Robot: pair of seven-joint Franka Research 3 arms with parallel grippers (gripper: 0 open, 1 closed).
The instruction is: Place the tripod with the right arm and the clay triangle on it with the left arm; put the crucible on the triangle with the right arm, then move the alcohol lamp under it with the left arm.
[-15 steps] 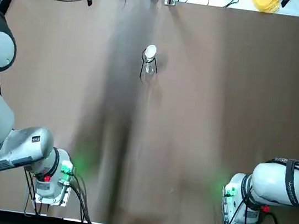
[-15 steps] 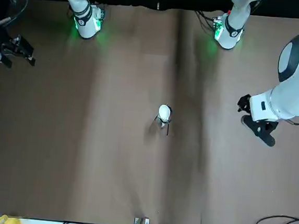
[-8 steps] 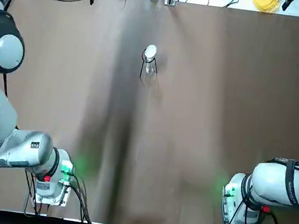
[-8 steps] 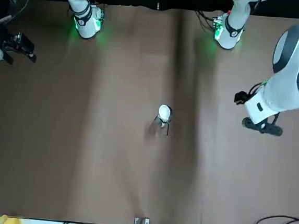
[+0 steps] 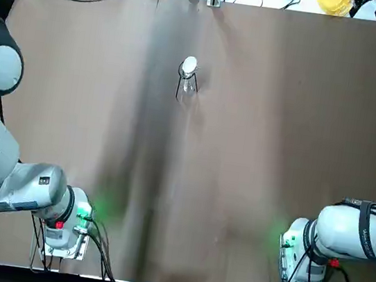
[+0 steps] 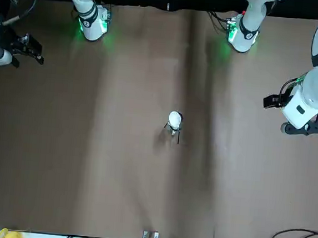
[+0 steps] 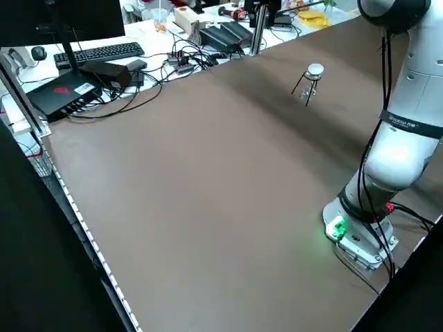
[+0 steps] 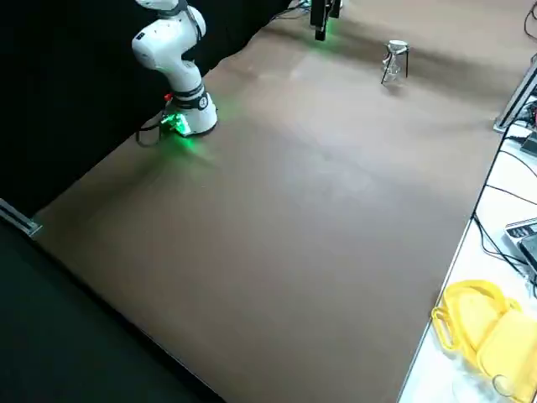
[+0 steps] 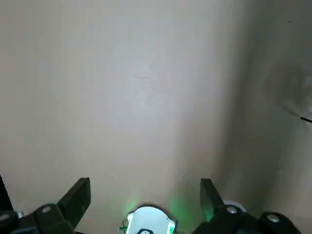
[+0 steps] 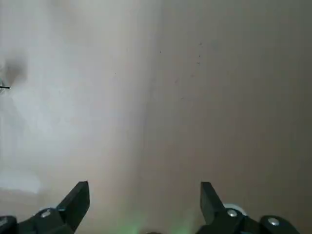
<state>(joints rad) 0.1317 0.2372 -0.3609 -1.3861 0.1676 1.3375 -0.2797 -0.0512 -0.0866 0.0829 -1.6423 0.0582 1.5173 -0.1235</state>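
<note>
Far side of the table, a little left of the middle: the tripod (image 5: pixel 179 84) stands upright on its wire legs, well apart from both robot bases.
Crucible: the round whitish cup (image 5: pixel 190 65) sits on top of the tripod; from where I'm standing, I can't tell whether anything is in it.
Clay triangle: I can't pick it out beneath the cup.
Alcohol lamp: the clear glass vessel (image 7: pixel 309 89) is down between the tripod's legs, under the crucible; I can't make out what it holds.
Left gripper (image 9: pixel 145 183): raised at the far left, well apart from the tripod, its two fingers spread wide with nothing between them.
Right gripper (image 10: pixel 145 184): up at the far right, also well apart from the tripod, fingers wide open and holding nothing.
Yellow tray-like pieces (image 8: pixel 478 323): they lie on the white side table (image 8: pixel 428 369) beyond the far edge, toward the right.
Clear cup (image 7: pixel 160 21): it stands on the white surface beyond the far edge, near the keyboard (image 7: pixel 107 54); its contents are too small to tell.
</note>
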